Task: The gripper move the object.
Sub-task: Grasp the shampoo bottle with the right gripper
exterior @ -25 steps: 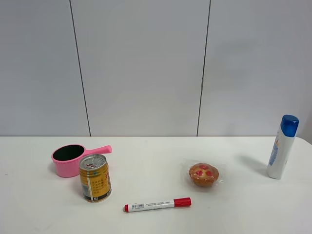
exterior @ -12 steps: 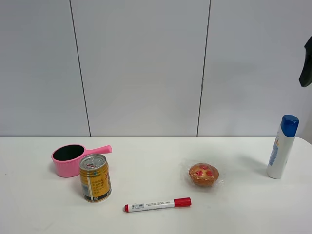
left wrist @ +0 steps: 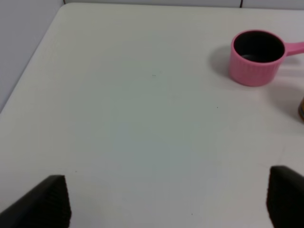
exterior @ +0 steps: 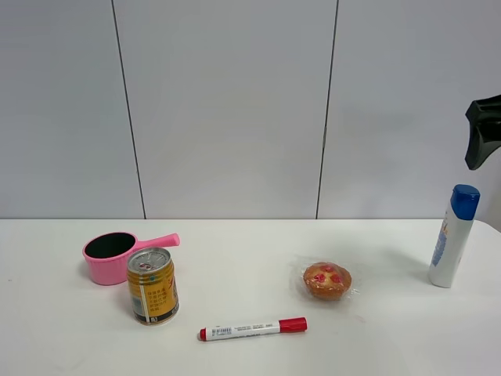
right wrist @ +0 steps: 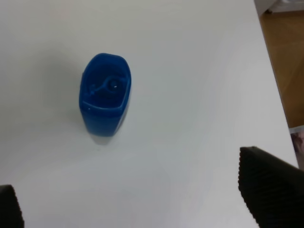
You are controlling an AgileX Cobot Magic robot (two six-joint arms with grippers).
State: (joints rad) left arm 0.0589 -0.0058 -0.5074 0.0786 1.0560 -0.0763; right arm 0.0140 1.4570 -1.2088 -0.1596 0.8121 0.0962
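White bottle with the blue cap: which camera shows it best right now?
The exterior high view: the white bottle stands upright in full at the far right, with its label and blue cap visible. The right wrist view looks straight down on only that cap. The left wrist view does not show it.

Looked like a robot lab test bench. Plain white table [exterior: 250, 251] sat against a bare grey panelled wall [exterior: 227, 110] with seams. Unrelated props stood well apart on it: pink pot [exterior: 109, 257], gold can [exterior: 153, 286], red-capped marker [exterior: 252, 329], wrapped muffin [exterior: 327, 280], white bottle [exterior: 452, 235]. Brown floor [right wrist: 285, 57] showed past the table edge near the bottle.
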